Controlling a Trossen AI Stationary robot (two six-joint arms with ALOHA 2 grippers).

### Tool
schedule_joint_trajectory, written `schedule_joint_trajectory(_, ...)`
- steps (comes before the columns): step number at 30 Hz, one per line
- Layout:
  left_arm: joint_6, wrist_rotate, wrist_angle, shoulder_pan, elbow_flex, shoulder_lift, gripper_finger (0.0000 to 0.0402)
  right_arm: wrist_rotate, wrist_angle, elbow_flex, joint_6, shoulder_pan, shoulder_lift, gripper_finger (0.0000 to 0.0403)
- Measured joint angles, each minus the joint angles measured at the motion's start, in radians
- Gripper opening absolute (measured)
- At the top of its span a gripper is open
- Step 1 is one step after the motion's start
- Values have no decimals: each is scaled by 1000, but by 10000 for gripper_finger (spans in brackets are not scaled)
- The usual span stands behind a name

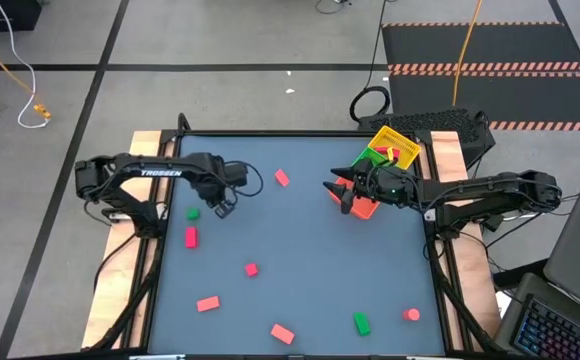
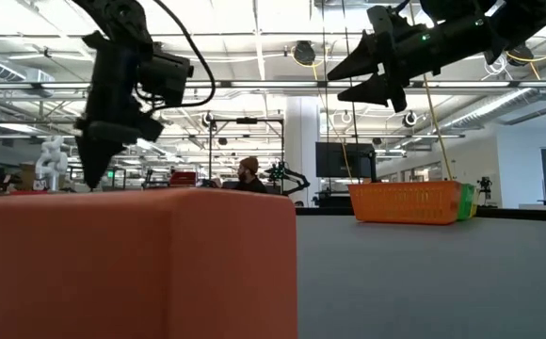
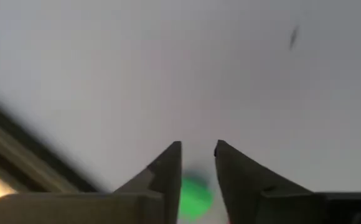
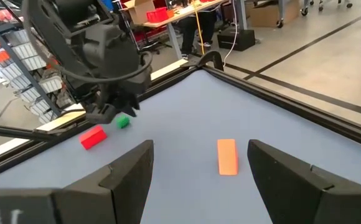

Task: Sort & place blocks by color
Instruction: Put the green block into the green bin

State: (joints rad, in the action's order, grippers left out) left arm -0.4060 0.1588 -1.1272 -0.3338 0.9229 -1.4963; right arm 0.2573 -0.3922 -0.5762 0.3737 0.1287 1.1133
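Observation:
Red, pink and green blocks lie scattered on the grey table. My left gripper (image 1: 220, 207) (image 3: 198, 148) hangs above the table's left part, pointing down, its fingers a narrow gap apart. A green block (image 1: 192, 213) (image 3: 195, 196) (image 4: 122, 122) lies on the table just to the left of it, untouched. A red block (image 1: 191, 237) (image 4: 93, 137) lies beside that one. My right gripper (image 1: 338, 192) (image 4: 199, 148) (image 2: 377, 80) is partly open and raised, at the tray's table-centre side. A pink bar (image 1: 282, 178) (image 4: 227, 155) lies flat ahead of it.
The three-part tray (image 1: 398, 147) (image 2: 405, 202) stands at the far right corner, under my right arm. More blocks lie toward the near edge: red (image 1: 252, 269), pink (image 1: 208, 303), pink (image 1: 282, 333), green (image 1: 362, 322), red (image 1: 412, 315). One block (image 2: 132, 264) fills the low view's foreground.

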Motion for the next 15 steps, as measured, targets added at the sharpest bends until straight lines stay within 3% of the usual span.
schedule_joint_trajectory(6,-23,38,-112,47,3,74,177,0,1,0,0,0,0,254)
schedule_joint_trajectory(15,-52,51,-132,126,-10,224,256,-1,-42,0,-19,0,0,254)
